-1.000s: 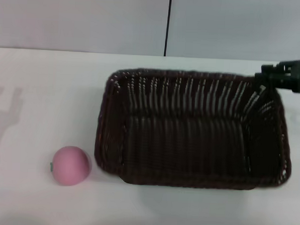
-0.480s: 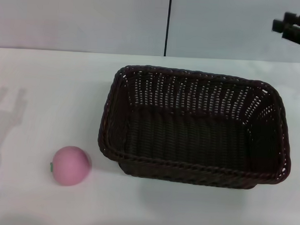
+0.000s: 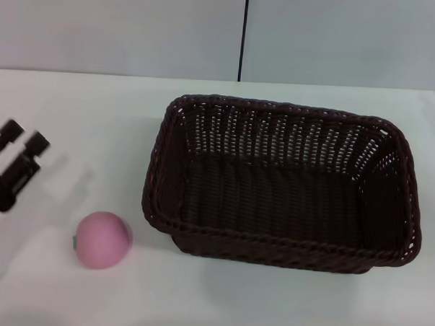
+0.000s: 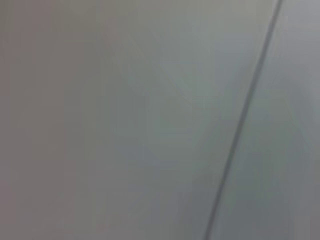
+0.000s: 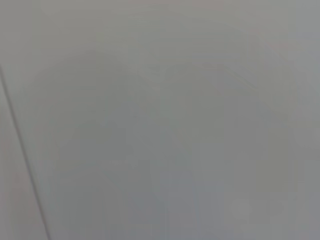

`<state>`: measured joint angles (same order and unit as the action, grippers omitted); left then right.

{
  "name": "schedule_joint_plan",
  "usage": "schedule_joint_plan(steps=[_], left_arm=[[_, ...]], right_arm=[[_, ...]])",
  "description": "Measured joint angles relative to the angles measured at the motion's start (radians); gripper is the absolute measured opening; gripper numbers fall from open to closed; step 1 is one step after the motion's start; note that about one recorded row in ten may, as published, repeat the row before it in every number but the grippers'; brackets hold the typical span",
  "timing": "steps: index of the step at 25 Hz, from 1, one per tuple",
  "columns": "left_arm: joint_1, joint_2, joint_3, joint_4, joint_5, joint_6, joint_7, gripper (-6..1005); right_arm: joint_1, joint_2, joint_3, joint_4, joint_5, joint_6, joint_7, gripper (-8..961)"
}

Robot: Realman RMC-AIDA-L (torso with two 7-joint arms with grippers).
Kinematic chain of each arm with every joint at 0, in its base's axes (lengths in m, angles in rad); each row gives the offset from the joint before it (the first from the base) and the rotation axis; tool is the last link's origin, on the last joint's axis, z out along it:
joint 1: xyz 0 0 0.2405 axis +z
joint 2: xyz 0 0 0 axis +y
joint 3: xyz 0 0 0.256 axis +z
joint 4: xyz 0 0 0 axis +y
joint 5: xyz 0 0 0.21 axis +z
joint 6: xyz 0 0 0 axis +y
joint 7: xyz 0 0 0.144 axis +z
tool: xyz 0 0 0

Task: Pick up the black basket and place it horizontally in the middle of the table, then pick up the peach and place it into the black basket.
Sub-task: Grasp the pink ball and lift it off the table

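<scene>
The black basket (image 3: pixel 281 191) rests lengthwise across the white table (image 3: pixel 82 114), right of centre, open side up and empty. The pink peach (image 3: pixel 102 239) lies on the table at the front left, a short way from the basket's left end. My left gripper (image 3: pixel 22 144) has come in at the left edge, above and to the left of the peach, its two fingers apart and holding nothing. My right gripper is out of view. Both wrist views show only a plain grey wall with a dark seam.
A grey wall (image 3: pixel 137 29) with a vertical dark seam (image 3: pixel 244 34) stands behind the table's far edge. Bare tabletop lies between the peach and the left gripper and along the front edge.
The right gripper let go of the basket's far right rim, rose and left the view. The basket settled flat. The left gripper entered from the left toward the peach.
</scene>
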<state>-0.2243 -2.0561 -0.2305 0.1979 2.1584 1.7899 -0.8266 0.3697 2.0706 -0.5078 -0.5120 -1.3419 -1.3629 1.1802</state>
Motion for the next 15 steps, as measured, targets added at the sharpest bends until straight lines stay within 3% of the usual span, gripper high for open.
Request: schedule_joint_plan(steps=[6, 12, 15], left_arm=[[0.046, 0.001, 0.102, 0.048, 0.0, -0.002, 0.004, 632], [0.071, -0.001, 0.204, 0.072, 0.0, -0.026, 0.034, 805], [0.074, -0.001, 0.252, 0.072, 0.0, -0.051, 0.037, 817]], right_arm=[[-0.013, -0.003, 0.037, 0.087, 0.048, 0.017, -0.083, 435], [-0.006, -0.006, 0.076, 0.109, 0.049, 0.019, -0.084, 434], [0.002, -0.006, 0.078, 0.118, 0.05, 0.025, -0.09, 434]])
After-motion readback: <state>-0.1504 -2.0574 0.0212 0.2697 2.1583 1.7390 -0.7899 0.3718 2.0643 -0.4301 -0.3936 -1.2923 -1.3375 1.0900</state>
